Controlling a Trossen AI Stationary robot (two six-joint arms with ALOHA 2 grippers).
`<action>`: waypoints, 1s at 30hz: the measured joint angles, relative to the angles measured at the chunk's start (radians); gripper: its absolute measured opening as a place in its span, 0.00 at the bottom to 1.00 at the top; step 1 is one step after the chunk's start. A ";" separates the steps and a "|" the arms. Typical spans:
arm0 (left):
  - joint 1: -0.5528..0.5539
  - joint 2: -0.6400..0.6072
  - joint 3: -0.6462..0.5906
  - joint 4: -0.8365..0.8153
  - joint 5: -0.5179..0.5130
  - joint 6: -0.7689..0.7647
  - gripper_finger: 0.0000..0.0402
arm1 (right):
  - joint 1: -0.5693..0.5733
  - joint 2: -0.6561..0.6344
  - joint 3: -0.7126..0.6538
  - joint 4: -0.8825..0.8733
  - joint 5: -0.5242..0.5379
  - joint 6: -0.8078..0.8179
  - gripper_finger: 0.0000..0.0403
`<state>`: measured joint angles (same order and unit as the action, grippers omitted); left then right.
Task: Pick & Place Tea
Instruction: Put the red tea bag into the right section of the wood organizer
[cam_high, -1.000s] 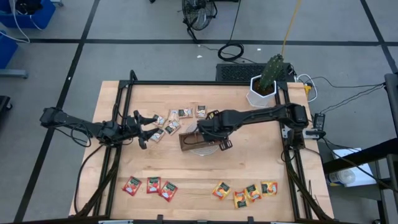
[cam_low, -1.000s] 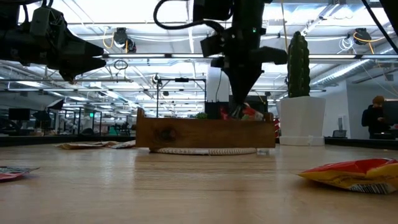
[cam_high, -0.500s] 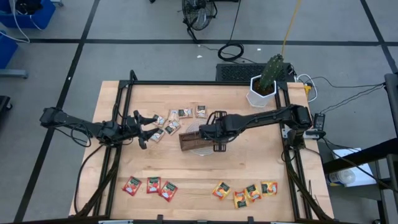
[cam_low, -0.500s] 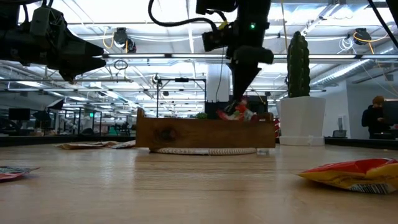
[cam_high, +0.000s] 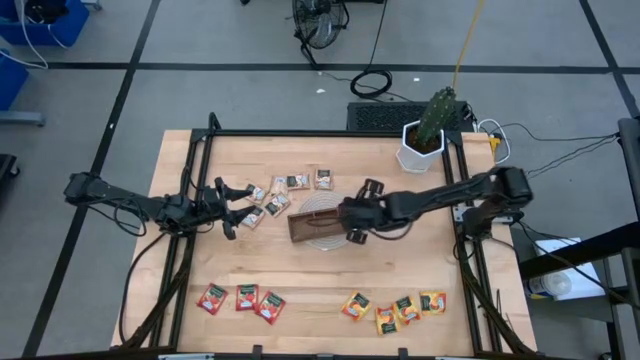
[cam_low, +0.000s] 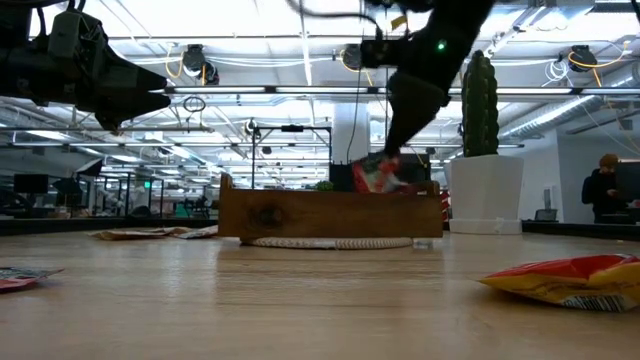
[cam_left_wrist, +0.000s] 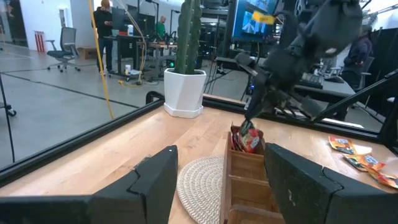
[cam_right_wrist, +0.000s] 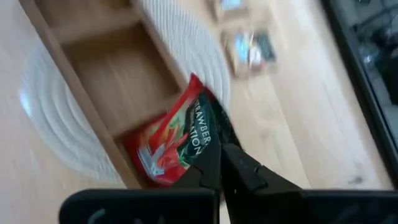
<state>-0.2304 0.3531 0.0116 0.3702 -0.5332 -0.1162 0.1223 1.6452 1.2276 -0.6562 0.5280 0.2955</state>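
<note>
Wooden table (cam_high: 400, 270), light finish. Directly on it: a round woven mat (cam_high: 318, 205) under the wooden tray (cam_high: 300, 226), beside the right gripper (cam_high: 352, 222); beige sachets (cam_high: 285, 185) near the left gripper (cam_high: 238, 205); red sachets (cam_high: 240, 298), orange-yellow sachets (cam_high: 395, 308) and a white cactus pot (cam_high: 418, 152), well apart from both.

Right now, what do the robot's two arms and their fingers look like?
Both are thin, dark, jointed arms with black cables looping along them. The left arm ends in chunky black fingers with flat angled faces. The right arm has narrow black fingers tapering to a point, and a small green light.
</note>
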 joint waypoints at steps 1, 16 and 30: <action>0.000 0.000 0.000 0.000 0.000 0.000 0.60 | 0.004 -0.027 -0.041 0.054 0.011 0.006 0.00; 0.000 0.000 0.000 0.000 0.000 0.000 0.60 | 0.037 -0.131 -0.421 0.536 0.130 -0.010 0.00; 0.000 0.000 0.000 0.000 0.000 0.000 0.60 | 0.042 -0.131 -0.421 0.579 0.153 -0.054 0.17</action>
<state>-0.2306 0.3531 0.0114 0.3702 -0.5335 -0.1162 0.1642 1.5139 0.8066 -0.0772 0.6815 0.2417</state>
